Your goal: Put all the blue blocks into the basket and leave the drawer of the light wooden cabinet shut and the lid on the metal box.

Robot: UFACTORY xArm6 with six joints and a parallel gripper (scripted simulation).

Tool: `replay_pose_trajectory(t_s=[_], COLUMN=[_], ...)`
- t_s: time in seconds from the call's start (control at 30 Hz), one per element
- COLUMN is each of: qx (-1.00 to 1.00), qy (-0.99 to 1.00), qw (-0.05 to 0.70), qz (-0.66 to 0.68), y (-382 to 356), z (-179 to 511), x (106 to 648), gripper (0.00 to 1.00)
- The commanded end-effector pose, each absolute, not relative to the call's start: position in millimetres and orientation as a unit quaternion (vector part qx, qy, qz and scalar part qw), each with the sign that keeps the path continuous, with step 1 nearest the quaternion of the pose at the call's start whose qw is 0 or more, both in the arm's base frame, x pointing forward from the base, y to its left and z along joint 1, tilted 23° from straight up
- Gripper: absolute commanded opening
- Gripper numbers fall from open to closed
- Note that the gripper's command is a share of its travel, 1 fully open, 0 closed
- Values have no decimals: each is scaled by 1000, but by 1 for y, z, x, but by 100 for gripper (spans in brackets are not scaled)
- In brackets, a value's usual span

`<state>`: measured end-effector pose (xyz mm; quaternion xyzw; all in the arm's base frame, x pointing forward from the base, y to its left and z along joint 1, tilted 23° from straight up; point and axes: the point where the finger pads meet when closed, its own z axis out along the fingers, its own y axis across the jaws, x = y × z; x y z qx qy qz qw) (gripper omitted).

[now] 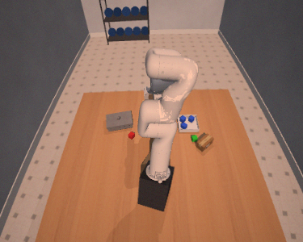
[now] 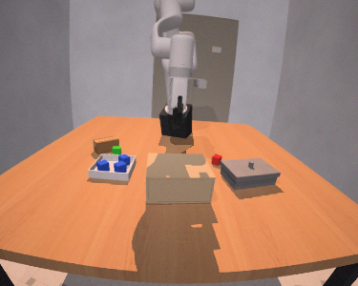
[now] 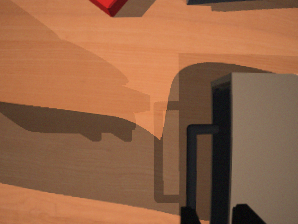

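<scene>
Hovering above the front of the light wooden cabinet (image 1: 151, 97) (image 2: 179, 188) (image 3: 265, 150), the gripper (image 2: 179, 112) (image 3: 216, 212) points downward with its jaws partly open and nothing between them. The dark handle (image 3: 191, 165) projects from the cabinet side facing the black pedestal (image 1: 155, 194) (image 2: 176, 125); one fingertip overlaps the handle's end in the wrist view, and contact cannot be confirmed. The cabinet stands on the table (image 1: 90, 194) (image 2: 274, 229) (image 3: 75, 65), toward the edge opposite the pedestal and between the basket and the metal box. The white basket (image 1: 188, 131) (image 2: 109, 175) is located on the side of the table's right edge as seen from the pedestal, and contains three blue blocks (image 1: 183, 121) (image 2: 120, 166), all within its walls. A green block (image 1: 194, 138) (image 2: 116, 150) lies outside the basket, just beside a small brown wooden box (image 1: 204, 142) (image 2: 106, 145). The metal box (image 1: 119, 121) (image 2: 249, 173) is positioned toward the left edge, with its grey lid (image 1: 124, 117) (image 2: 262, 167) on top. A red block (image 1: 131, 135) (image 2: 217, 159) (image 3: 112, 6) rests on the table near the metal box, on the side toward the pedestal. The arm (image 1: 161, 133) (image 2: 181, 52) conceals much of the cabinet in the top view.
</scene>
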<state>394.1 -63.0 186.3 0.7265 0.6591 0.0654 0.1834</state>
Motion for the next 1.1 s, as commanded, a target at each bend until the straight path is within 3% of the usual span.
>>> replay_pose_trajectory(t_s=[0.0, 1.07], qx=[726, 726], qy=[659, 659], qw=[185, 185], qz=[67, 67], y=[-63, -72], z=[188, 144], x=[395, 411], gripper=[24, 24])
